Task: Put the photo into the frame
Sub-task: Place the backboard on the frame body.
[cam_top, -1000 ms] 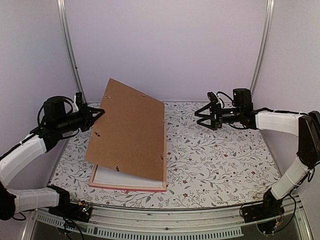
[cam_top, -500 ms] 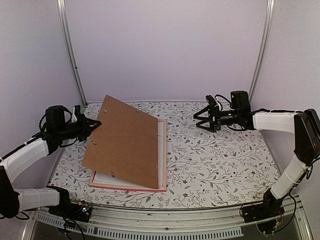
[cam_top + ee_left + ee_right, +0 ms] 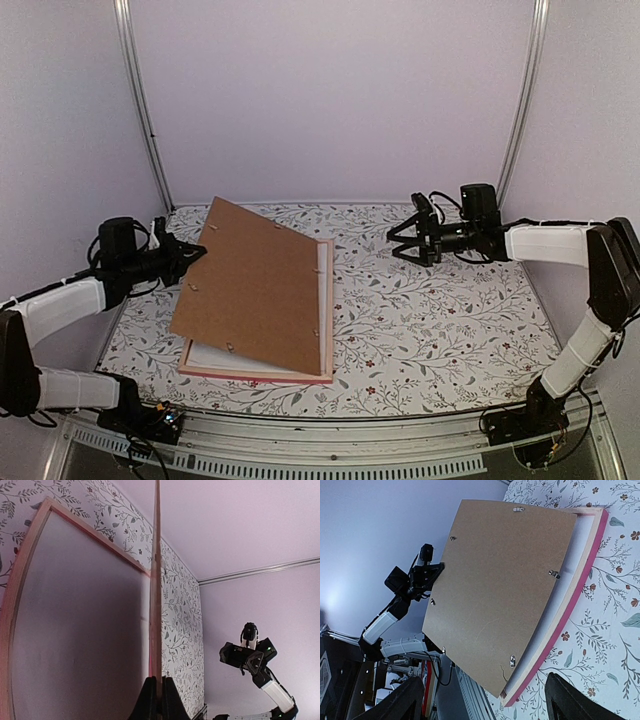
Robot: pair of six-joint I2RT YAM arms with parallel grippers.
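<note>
Floral table [image 3: 430,330], lilac walls [image 3: 330,100]. Brown backing board [image 3: 260,290] tilted over pink frame [image 3: 250,374], grasped at raised edge by left gripper [image 3: 192,254]; frame lies well below that claw, off to its right. Over right, right gripper [image 3: 402,240] spread wide, empty, frame well ahead of it. No photo visible, probably under board. Guess: closing-back step; next needs board lowered flat inside rails

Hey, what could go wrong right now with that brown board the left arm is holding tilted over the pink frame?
The left gripper pinches only the thin edge of the backing board, so the tilted board could slip and drop. The board sits skewed to the frame; lowered like this, it may land on a rail instead of inside. The right gripper hangs open and apart, so nothing steadies the frame if the board pushes it.
</note>
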